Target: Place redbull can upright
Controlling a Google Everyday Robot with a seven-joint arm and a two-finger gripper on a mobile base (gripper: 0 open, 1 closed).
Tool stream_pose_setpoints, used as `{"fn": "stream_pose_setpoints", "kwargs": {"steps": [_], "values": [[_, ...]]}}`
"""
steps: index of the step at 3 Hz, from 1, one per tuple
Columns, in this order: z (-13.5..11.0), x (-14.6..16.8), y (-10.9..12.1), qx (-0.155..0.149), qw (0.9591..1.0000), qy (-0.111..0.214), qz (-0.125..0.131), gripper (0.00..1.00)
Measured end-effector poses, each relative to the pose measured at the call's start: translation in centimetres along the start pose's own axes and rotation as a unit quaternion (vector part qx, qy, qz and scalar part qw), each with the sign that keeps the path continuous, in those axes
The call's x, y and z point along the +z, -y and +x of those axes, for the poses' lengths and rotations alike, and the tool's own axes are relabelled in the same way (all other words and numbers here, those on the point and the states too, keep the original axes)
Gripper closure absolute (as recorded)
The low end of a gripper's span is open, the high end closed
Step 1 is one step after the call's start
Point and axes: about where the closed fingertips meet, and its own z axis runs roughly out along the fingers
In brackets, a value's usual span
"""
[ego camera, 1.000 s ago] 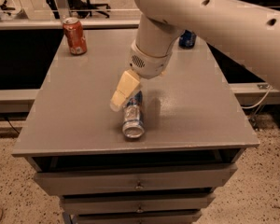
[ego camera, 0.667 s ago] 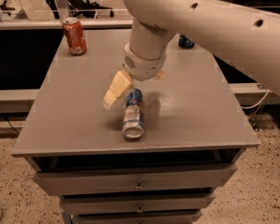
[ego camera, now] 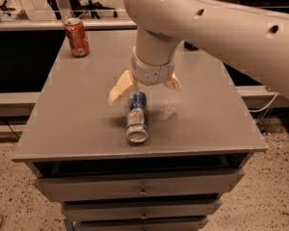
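The redbull can [ego camera: 137, 117], slim, blue and silver, lies on its side on the grey cabinet top [ego camera: 77, 114], its silver end facing the front edge. My gripper [ego camera: 145, 87] hangs from the big white arm just above the can's far end. Its two cream fingers [ego camera: 121, 87] are spread wide, one left of the can and one right of it, not touching the can.
An orange soda can [ego camera: 76, 36] stands upright at the back left corner. A dark blue can [ego camera: 190, 45] is mostly hidden behind the arm at the back right. The cabinet has drawers [ego camera: 143, 189] below its front edge.
The arm has stayed over the can. The gripper has turned so both fingers now straddle the can's far end. The can has not moved.
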Motion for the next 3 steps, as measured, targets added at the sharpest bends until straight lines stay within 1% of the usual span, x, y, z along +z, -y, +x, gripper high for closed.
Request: {"fn": "stream_pose_setpoints", "kwargs": {"steps": [1, 2, 3], "values": [[0.6, 0.3, 0.2, 0.079, 0.9968, -0.003, 0.014, 0.00], [0.9, 1.2, -0.6, 0.115, 0.9932, -0.009, 0.018, 0.00], [0.9, 1.8, -1.2, 0.126, 0.9918, -0.009, 0.016, 0.14]]}}
